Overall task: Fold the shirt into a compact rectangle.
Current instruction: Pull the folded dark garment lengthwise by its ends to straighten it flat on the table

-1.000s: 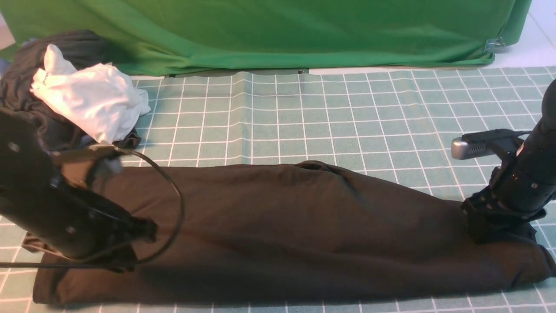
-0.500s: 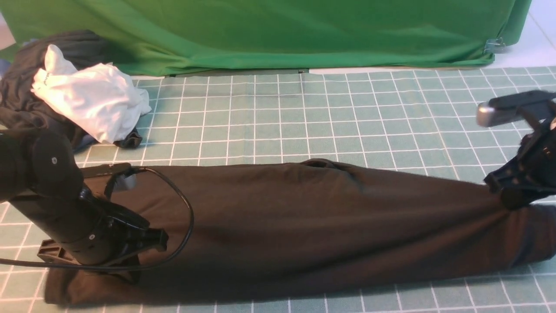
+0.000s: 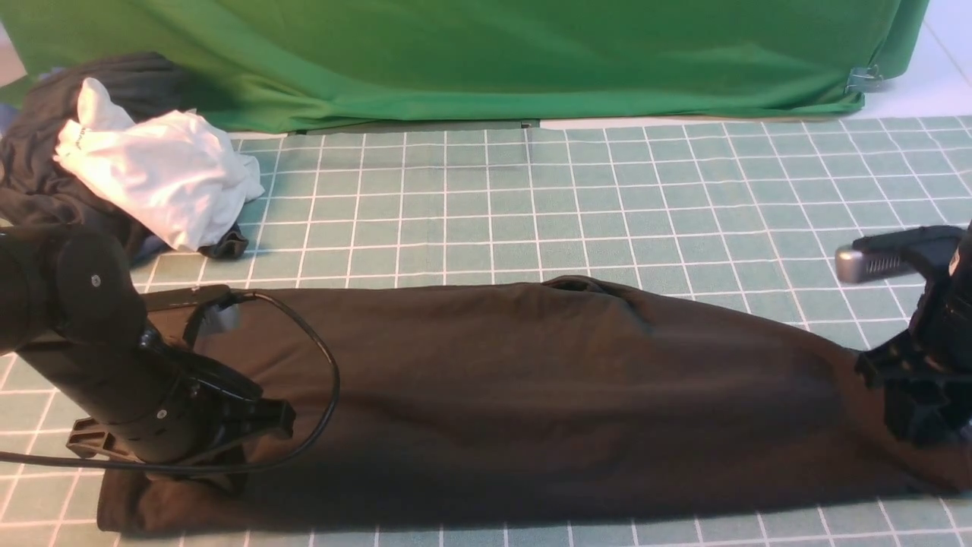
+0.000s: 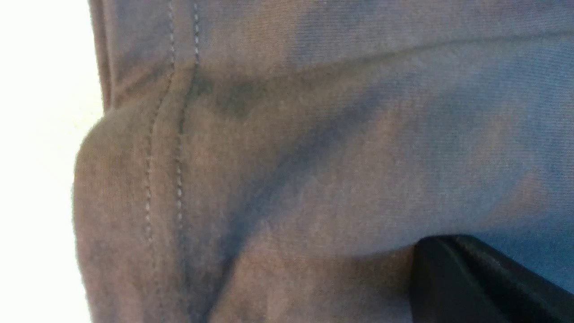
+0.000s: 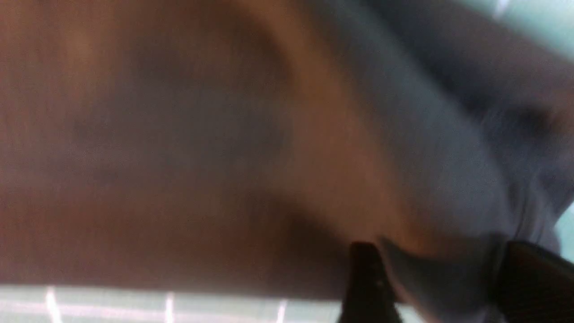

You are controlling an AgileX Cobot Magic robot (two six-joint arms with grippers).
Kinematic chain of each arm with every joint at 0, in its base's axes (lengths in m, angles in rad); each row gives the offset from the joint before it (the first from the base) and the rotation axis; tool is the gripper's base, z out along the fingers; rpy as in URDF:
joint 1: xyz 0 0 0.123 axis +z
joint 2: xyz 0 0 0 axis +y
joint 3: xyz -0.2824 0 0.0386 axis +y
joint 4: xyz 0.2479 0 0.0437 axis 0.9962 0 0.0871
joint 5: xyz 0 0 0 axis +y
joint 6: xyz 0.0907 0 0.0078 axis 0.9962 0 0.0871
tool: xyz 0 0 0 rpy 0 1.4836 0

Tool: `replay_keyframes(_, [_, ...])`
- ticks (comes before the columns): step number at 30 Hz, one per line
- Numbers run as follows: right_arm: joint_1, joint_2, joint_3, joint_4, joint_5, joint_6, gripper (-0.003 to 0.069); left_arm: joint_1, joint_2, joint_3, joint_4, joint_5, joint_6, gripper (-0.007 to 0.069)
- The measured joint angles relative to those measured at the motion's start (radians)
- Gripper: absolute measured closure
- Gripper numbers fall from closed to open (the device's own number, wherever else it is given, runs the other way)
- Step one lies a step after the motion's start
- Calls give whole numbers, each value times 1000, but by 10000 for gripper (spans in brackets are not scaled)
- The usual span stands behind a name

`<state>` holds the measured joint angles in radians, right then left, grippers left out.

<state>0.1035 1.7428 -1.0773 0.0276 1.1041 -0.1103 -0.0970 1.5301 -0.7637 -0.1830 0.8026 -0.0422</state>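
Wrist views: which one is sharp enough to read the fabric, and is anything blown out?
Left wrist view: sharp, stitching on the shirt readable, but the strip beside it is blown out white. Right wrist view: heavily blurred, shirt a smear, right gripper just dark shapes.

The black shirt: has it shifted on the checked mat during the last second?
Yes. The shirt has slid toward the robot's right: its left end now uncovers more squares of the checked mat.
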Motion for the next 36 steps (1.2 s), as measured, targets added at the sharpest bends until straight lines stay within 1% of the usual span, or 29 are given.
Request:
replay_keyframes(2, [24,-22,0,3,3,0,249,0,0,0,0,-9,0,619])
replay_keyframes(4, [40,-52,1,13,-12,1,257,0,0,0,0,-12,0,619])
replay_keyframes(7, [44,-92,1,13,-38,4,272,0,0,0,0,-14,2,619])
replay_keyframes(9, [44,-125,1,10,-84,6,278,0,0,0,0,-18,7,618])
replay_keyframes(11, [33,-159,1,6,-145,6,281,-1,0,0,0,-19,12,618])
replay_keyframes(15, [-2,-155,-11,6,-178,6,281,-1,0,0,0,-19,15,618])
replay_keyframes(16, [-29,-133,-21,6,-184,6,281,-1,0,0,0,-19,16,618])
replay_keyframes(21, [-85,-39,-41,44,-177,1,287,-2,0,0,0,-19,16,618])
replay_keyframes(24, [-92,12,-41,69,-164,-6,307,-2,0,0,0,-19,17,618])
replay_keyframes(28, [-92,35,-42,92,-131,-7,322,-2,0,0,0,-19,18,618])
replay_keyframes(31, [-87,35,-42,108,-114,-34,323,-2,0,0,0,-19,18,618])
replay_keyframes(33, [-67,35,-42,129,-104,-68,321,-2,0,0,0,-21,18,618])
replay_keyframes(36, [-46,35,-42,137,-114,-82,309,-2,0,0,0,-22,18,618])
